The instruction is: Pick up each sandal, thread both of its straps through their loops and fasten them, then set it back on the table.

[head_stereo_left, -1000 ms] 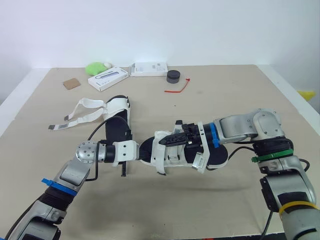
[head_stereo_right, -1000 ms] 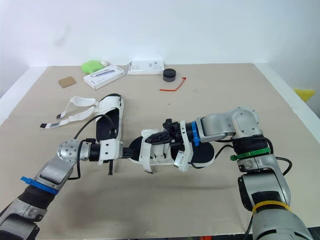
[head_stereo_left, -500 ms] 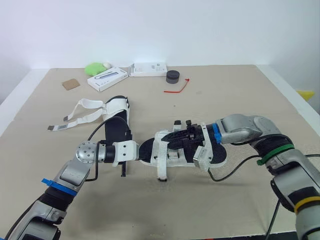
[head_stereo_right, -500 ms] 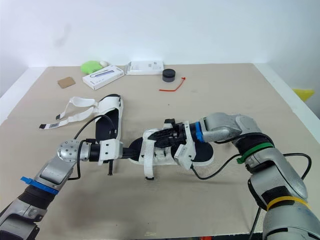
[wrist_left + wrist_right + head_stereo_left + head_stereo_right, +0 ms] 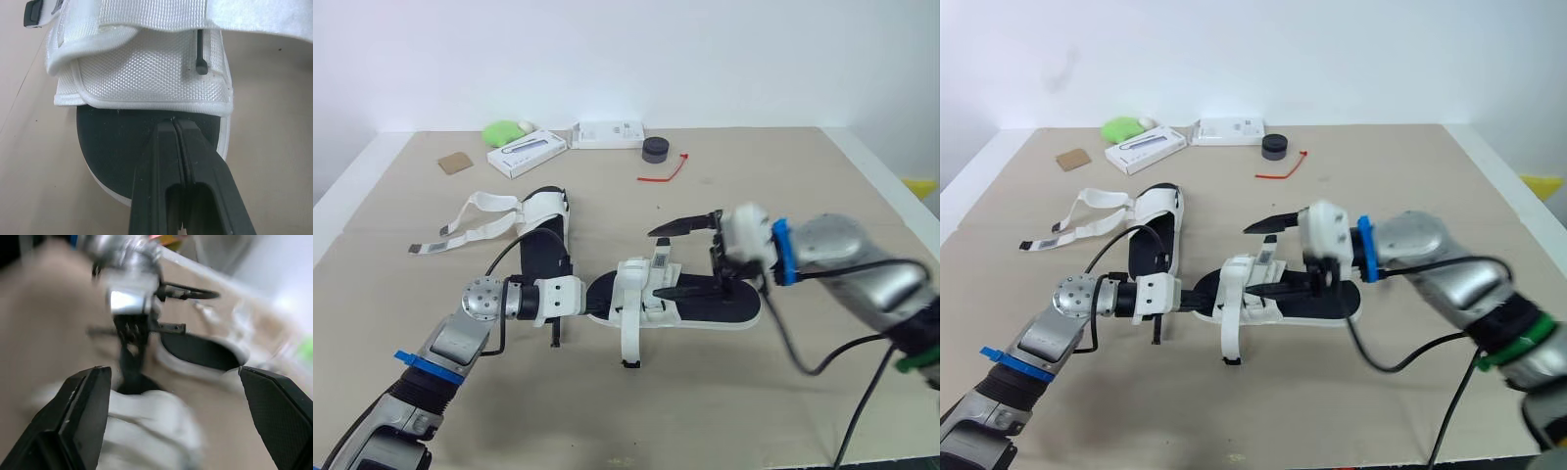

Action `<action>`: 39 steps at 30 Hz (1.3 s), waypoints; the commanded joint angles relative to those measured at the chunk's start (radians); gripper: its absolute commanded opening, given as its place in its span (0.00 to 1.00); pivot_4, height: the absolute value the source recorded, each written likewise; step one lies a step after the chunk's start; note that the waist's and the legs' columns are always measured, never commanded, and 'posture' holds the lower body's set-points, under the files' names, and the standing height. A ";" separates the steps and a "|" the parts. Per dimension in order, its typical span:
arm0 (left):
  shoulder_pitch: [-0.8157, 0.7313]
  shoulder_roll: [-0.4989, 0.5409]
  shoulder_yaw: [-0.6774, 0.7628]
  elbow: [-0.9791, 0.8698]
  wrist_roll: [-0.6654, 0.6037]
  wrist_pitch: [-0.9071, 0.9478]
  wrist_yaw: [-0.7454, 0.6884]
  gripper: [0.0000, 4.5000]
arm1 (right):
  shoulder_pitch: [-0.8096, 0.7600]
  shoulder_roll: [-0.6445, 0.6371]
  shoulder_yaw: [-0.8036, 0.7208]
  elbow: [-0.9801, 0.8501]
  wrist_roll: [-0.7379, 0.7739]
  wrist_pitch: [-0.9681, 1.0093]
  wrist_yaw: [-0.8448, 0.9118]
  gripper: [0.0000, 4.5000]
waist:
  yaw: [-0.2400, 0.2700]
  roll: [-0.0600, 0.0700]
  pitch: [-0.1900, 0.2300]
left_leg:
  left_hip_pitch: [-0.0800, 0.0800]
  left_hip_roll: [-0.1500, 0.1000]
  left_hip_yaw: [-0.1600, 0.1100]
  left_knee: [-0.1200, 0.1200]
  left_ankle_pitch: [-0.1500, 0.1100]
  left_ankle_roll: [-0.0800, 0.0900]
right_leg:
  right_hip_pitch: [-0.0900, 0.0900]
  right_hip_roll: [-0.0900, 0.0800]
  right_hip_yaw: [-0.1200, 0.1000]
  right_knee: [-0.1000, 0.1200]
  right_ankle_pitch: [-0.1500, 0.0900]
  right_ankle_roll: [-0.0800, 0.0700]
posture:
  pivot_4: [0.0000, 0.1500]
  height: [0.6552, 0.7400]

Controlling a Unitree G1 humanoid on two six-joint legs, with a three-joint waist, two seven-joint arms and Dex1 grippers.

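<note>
A black-soled sandal (image 5: 705, 302) with white straps lies on the table in the middle. One white strap (image 5: 631, 331) hangs loose over its near side. My left gripper (image 5: 590, 294) is shut, and its closed fingertips (image 5: 174, 123) rest on the toe end of the sole with nothing between them. My right gripper (image 5: 658, 262) hovers over the sandal's straps, open wide, one finger (image 5: 83, 411) well apart from the other and holding nothing. A second sandal (image 5: 544, 235) lies further back on the left, its unfastened straps (image 5: 470, 220) spread out to the left.
Along the far edge sit a green object (image 5: 499, 133), two white boxes (image 5: 525, 154) (image 5: 607, 132), a black round puck (image 5: 654, 148), a red tie (image 5: 663, 171) and a brown card (image 5: 454, 164). A yellow thing (image 5: 915, 184) lies off the table's right edge.
My right gripper has opened, let go of the sandal's straps and drawn back to the right and upward. The freed strap now hangs down at the front. The left arm has stayed put.
</note>
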State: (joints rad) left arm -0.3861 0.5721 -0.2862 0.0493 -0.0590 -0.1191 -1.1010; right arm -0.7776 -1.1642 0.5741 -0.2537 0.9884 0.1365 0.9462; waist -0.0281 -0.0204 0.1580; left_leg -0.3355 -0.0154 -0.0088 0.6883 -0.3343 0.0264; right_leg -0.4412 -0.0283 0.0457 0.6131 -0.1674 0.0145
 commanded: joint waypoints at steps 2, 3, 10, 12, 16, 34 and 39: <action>0.029 0.012 -0.049 0.037 0.028 0.038 -0.031 0.00 | 0.035 -0.067 -0.083 -0.206 0.361 0.555 -0.171 0.99 | 0.006 -0.002 -0.002 | 0.000 0.001 -0.004 0.000 0.000 0.000 | 0.001 0.001 -0.004 0.000 -0.002 -0.002 | 1.00 1.00; 0.027 0.011 -0.048 0.039 0.027 0.038 -0.033 0.00 | 0.044 -0.059 -0.101 -0.212 0.402 0.620 -0.210 0.99 | 0.006 -0.002 -0.002 | 0.000 0.002 -0.005 0.000 0.000 0.000 | 0.001 0.002 -0.006 0.000 -0.002 -0.003 | 1.00 1.00; 0.016 0.010 -0.050 0.054 0.028 0.035 -0.039 0.00 | 0.058 0.064 -0.169 -0.153 0.595 0.922 -0.487 0.99 | 0.007 -0.002 -0.002 | -0.001 0.002 -0.006 0.001 0.000 -0.001 | 0.001 0.004 -0.007 0.000 -0.003 -0.003 | 1.00 1.00; 0.015 0.008 -0.050 0.052 0.027 0.037 -0.038 0.00 | 0.070 0.115 -0.181 -0.124 0.591 0.970 -0.552 0.99 | 0.007 -0.002 -0.002 | -0.002 0.002 -0.005 0.002 0.000 -0.001 | 0.001 0.005 -0.007 0.000 -0.003 -0.003 | 1.00 1.00; 0.018 0.007 -0.049 0.048 0.025 0.040 -0.039 0.00 | 0.084 0.170 -0.207 -0.098 0.611 1.059 -0.603 0.99 | 0.007 -0.002 -0.002 | -0.003 0.002 -0.005 0.003 0.000 -0.001 | 0.000 0.005 -0.007 0.000 -0.003 -0.001 | 1.00 1.00; 0.008 -0.006 -0.047 0.053 0.023 0.050 -0.030 0.00 | 0.083 0.428 -0.291 0.073 0.600 1.223 -0.798 0.59 | 0.007 -0.003 -0.003 | -0.003 0.002 -0.005 0.004 0.000 -0.001 | 0.001 0.006 -0.007 0.000 -0.002 0.001 | 1.00 1.00; 0.010 -0.003 -0.048 0.051 0.023 0.049 -0.030 0.00 | 0.088 0.472 -0.321 0.097 0.593 1.242 -0.835 0.07 | 0.007 -0.003 -0.003 | -0.004 0.001 -0.005 0.004 0.000 -0.001 | 0.001 0.005 -0.006 0.000 -0.002 0.001 | 1.00 1.00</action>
State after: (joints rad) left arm -0.4040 0.5620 -0.2903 0.0657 -0.0692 -0.1001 -1.1128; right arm -0.6805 -0.6955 0.2931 -0.1491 1.5778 1.3732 0.1190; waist -0.0212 -0.0238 0.1545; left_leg -0.3393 -0.0143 -0.0136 0.6922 -0.3340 0.0256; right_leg -0.4405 -0.0230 0.0396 0.6130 -0.1692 0.0153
